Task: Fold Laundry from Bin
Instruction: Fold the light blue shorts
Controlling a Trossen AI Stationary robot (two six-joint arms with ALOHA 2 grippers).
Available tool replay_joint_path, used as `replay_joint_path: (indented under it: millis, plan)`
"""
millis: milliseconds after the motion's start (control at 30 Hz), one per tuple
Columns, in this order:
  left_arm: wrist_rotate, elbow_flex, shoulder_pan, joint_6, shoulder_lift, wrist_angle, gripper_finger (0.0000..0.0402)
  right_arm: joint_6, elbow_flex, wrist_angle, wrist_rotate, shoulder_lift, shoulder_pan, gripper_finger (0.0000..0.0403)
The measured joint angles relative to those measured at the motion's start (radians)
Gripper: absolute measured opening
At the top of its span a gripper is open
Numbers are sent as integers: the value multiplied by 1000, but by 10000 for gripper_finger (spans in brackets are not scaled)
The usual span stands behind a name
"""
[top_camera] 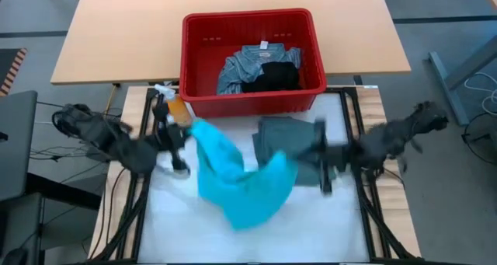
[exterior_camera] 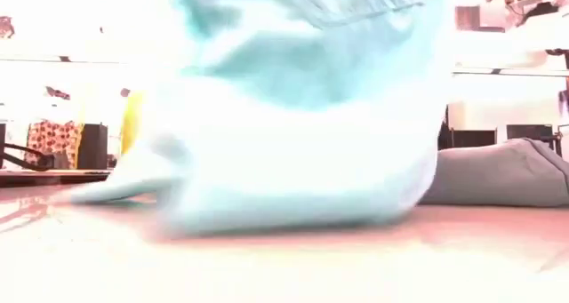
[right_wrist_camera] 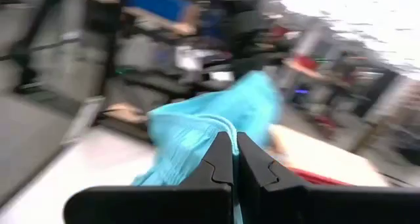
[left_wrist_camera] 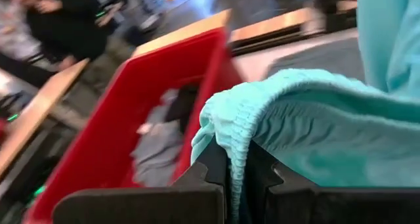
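Overhead, red bin (top_camera: 252, 59) holds blue-grey (top_camera: 241, 67) and black garments (top_camera: 272, 74), orange spray bottle (top_camera: 175, 107) beside it; wrist views: left gripper (left_wrist_camera: 237, 178) and right gripper (right_wrist_camera: 234, 165) both clamp the turquoise garment (top_camera: 237, 176); low view: it fills the middle.

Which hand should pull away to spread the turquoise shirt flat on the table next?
Probably the right hand: it is pinching the turquoise shirt over the grey-green garment; the left hand anchors the other edge.

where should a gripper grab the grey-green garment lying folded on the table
Take the grey-green garment by its corner nearest the bin, coming down from above: it lies flat there, while the turquoise garment and right gripper cover its other side.
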Motion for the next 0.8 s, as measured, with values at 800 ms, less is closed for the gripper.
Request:
replay_joint_path:
  millis: [800]
  plan:
    - [457, -557, -325, -500, -51, 268, 0, 515, -270, 345, -120, 338, 338, 23]
